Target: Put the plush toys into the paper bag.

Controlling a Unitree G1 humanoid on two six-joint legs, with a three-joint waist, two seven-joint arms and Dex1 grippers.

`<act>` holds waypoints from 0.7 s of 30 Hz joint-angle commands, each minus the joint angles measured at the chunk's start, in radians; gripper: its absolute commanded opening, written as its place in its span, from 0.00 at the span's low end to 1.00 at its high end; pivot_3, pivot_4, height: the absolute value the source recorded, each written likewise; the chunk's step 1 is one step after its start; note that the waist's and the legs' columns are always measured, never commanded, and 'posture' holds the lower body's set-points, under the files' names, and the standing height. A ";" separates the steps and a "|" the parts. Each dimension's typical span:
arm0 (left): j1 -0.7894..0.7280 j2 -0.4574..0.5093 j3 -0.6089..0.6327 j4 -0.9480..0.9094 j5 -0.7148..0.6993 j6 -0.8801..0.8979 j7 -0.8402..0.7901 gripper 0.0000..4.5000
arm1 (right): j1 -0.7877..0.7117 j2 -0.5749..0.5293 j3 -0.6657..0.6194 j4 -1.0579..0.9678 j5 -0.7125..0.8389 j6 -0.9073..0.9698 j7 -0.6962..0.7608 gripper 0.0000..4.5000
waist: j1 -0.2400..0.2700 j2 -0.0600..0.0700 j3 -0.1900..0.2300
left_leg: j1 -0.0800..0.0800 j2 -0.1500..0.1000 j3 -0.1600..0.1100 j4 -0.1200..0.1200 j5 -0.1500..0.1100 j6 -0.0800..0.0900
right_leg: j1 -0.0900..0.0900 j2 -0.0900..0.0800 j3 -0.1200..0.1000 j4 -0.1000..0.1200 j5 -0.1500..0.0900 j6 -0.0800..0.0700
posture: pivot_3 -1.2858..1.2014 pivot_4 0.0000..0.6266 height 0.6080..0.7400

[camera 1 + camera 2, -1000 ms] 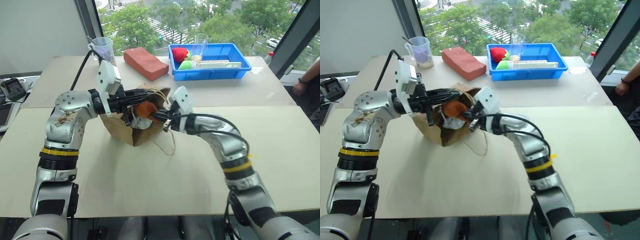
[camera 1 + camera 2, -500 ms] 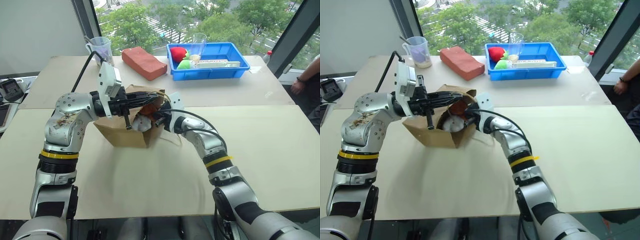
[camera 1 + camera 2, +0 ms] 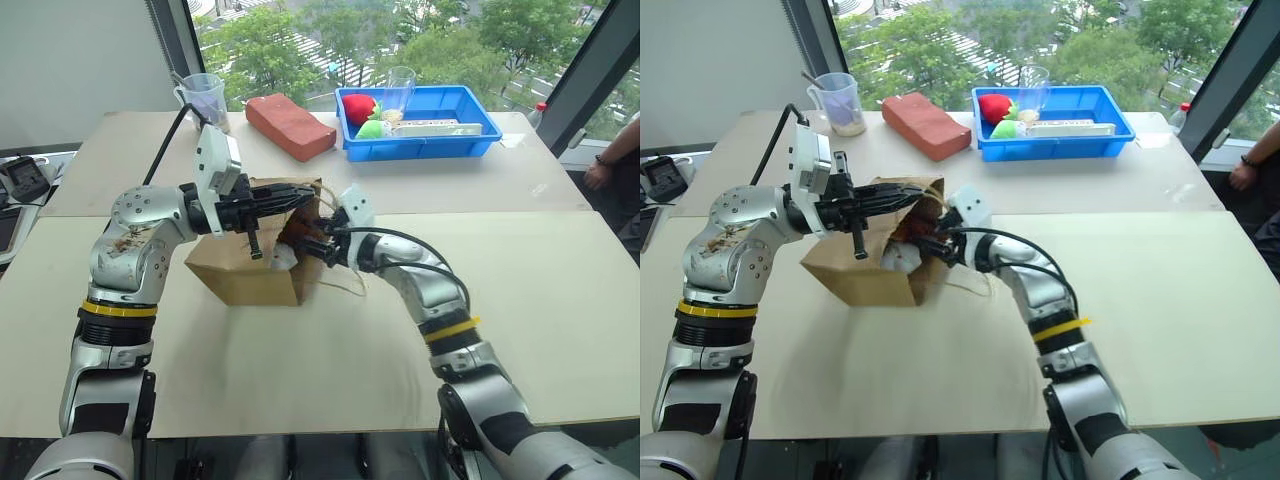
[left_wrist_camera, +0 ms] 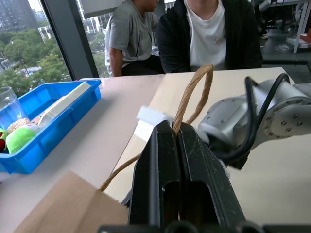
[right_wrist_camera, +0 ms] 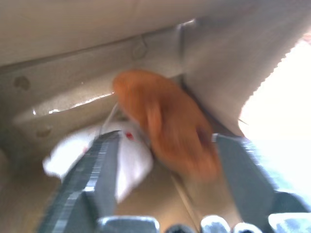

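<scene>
Right gripper (image 5: 160,160) now spread wide inside the brown kraft paper bag (image 3: 245,280) — brown stubby plush toy (image 5: 165,121) released beside the white rounded plush (image 5: 97,153). Left gripper (image 4: 177,141) pinched on the twisted-cord handle (image 4: 194,92). Both toys bagged — task looks nearly complete.

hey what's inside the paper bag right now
Inside the paper bag, the brown toy and the white toy lie together, with the open right gripper reaching in. The bag's floor beneath them is covered. The left gripper pinches a handle.
</scene>
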 commanded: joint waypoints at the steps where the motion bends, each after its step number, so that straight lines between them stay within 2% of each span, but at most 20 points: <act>1: -0.014 0.006 0.012 -0.015 0.004 -0.025 0.003 0.00 | 0.029 -0.048 -0.033 -0.145 0.049 0.052 0.032 1.00 | 0.000 0.000 0.000 | 0.000 0.000 0.000 0.000 -0.001 0.002 | 0.000 0.000 0.000 0.000 0.000 0.000 | 0.52 0.24 1.00; 5: -0.013 0.004 0.012 -0.015 0.006 -0.027 0.005 0.00 | 0.102 -0.166 -0.035 -0.295 0.118 0.138 0.131 1.00 | 0.001 0.000 0.000 | 0.000 0.000 0.000 0.000 -0.002 0.004 | 0.000 0.000 0.000 0.000 0.000 0.000 | 0.52 0.24 1.00; 8: -0.015 -0.002 0.006 -0.012 0.012 -0.031 0.009 0.00 | 0.169 -0.278 0.015 -0.374 0.131 0.159 0.229 1.00 | 0.007 0.000 0.000 | 0.000 0.000 0.000 0.001 -0.003 0.004 | 0.001 0.000 0.000 -0.001 0.000 0.000 | 0.52 0.24 1.00; 10: -0.014 -0.007 0.002 -0.015 0.016 -0.033 0.010 0.00 | 0.202 -0.315 0.046 -0.396 0.128 0.160 0.259 1.00 | 0.007 0.000 0.000 | 0.000 0.000 0.000 0.001 -0.003 0.005 | 0.002 0.000 0.000 -0.002 0.000 0.000 | 0.52 0.24 1.00; 18: -0.017 -0.005 0.001 -0.020 0.017 -0.033 0.011 0.00 | 0.224 -0.307 0.124 -0.319 0.006 0.086 0.184 1.00 | 0.005 0.000 0.000 | 0.002 0.000 0.001 0.002 -0.003 0.005 | 0.002 0.000 0.001 -0.003 0.000 0.000 | 0.52 0.24 1.00; 21: -0.019 -0.006 -0.001 -0.029 0.015 -0.027 0.015 0.00 | 0.225 -0.302 0.136 -0.304 -0.018 0.044 0.183 0.83 | 0.010 0.000 0.000 | 0.001 0.000 0.001 0.002 -0.003 0.005 | 0.002 -0.001 0.001 -0.003 0.000 0.000 | 0.52 0.24 1.00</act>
